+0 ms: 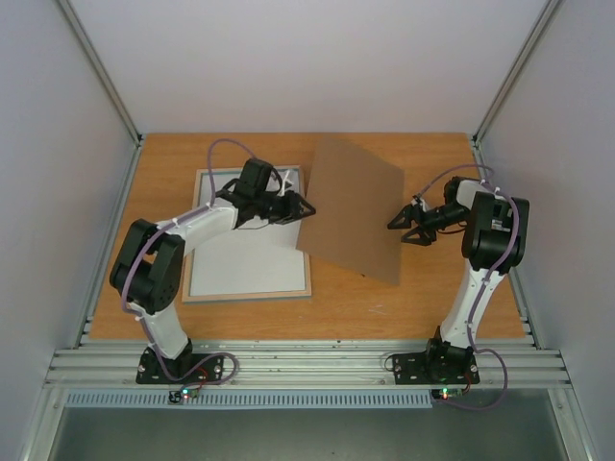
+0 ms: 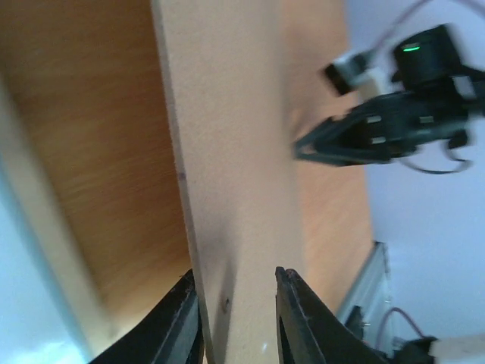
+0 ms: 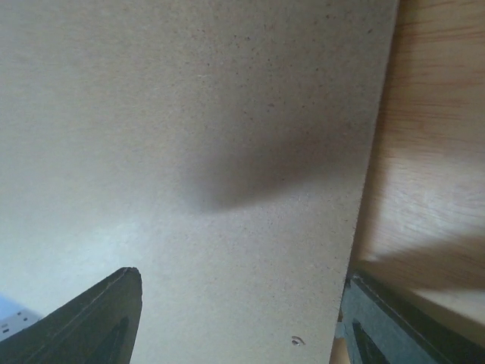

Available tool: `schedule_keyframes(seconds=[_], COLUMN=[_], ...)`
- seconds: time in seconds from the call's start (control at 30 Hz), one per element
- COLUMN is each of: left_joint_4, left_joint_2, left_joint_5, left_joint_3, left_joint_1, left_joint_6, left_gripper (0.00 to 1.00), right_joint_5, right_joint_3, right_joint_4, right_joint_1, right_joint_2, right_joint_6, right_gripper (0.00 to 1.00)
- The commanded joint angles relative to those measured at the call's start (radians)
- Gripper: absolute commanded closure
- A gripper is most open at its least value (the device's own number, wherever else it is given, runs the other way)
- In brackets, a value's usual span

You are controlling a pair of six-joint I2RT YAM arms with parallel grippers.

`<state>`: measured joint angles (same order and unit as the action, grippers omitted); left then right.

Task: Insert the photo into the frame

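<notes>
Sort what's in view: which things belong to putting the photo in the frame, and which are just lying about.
Belongs to the job:
frame, flat on the table
brown backing board, held tilted by the left claw
right claw, open at the board's far edge
photo: not in sight

Just there:
table
white walls

Frame (image 1: pixel 248 296) lying flat, left side, white interior showing.
</notes>
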<state>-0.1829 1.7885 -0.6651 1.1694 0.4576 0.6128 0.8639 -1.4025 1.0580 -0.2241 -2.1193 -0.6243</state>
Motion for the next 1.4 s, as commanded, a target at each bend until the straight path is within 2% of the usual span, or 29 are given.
schedule_keyframes(seconds=[0.0,0.2,0.27,0.33,0.47,0.6,0.8,0.93,1.0,1.1,1.27,1.37], left_joint_4=[0.172,0.169,0.119,-0.004,-0.169,-0.286,-0.442,-0.542,-0.565,-0.56,-0.454,-0.406], left_joint_2=[-0.045,-0.037,-0.037,-0.034,-0.041,-0.048,0.003,0.02,0.007,-0.02,-0.081,-0.118], left_joint_5=[-0.146,-0.157,-0.133,-0.075,0.041,0.141,0.224,0.334,0.419,0.551,0.747,0.796], left_joint_3=[0.091,0.166,0.191,0.232,0.323,0.455,0.76,0.918,0.943,0.944,0.851,0.803], left_joint_1=[0.039,0.041,0.041,0.039,0.026,0.027,0.034,0.062,0.088,0.136,0.202,0.205], left_joint_6=[0.058,0.118,0.105,0.06,-0.047,-0.189,-0.35,-0.554,-0.662,-0.801,-1.066,-1.241], left_gripper=[0.74,0.78,0.88,0.99,1.0,1.0,0.99,0.99,1.0,1.0,0.99,1.0], right_joint_5=[0.015,0.046,0.05,0.055,0.081,0.138,0.21,0.277,0.312,0.355,0.429,0.43], right_joint_3=[0.033,0.024,0.018,0.014,0.0,-0.003,-0.008,-0.062,-0.083,-0.084,-0.023,-0.11], right_joint_4=[-0.017,-0.031,-0.03,-0.025,-0.027,-0.089,-0.167,-0.117,-0.075,-0.054,-0.231,-0.141], right_joint_1=[0.026,0.026,0.026,0.025,0.004,-0.088,-0.217,-0.309,-0.34,-0.354,-0.354,-0.372], right_joint_2=[0.01,0.041,0.049,0.06,0.105,0.215,0.405,0.455,0.472,0.534,0.677,0.674], right_joint_6=[0.01,0.03,0.033,0.034,0.053,0.156,0.268,0.277,0.274,0.314,0.505,0.432], right_gripper=[0.28,0.28,0.28,0.28,0.26,0.22,0.15,0.13,0.13,0.11,0.04,0.04])
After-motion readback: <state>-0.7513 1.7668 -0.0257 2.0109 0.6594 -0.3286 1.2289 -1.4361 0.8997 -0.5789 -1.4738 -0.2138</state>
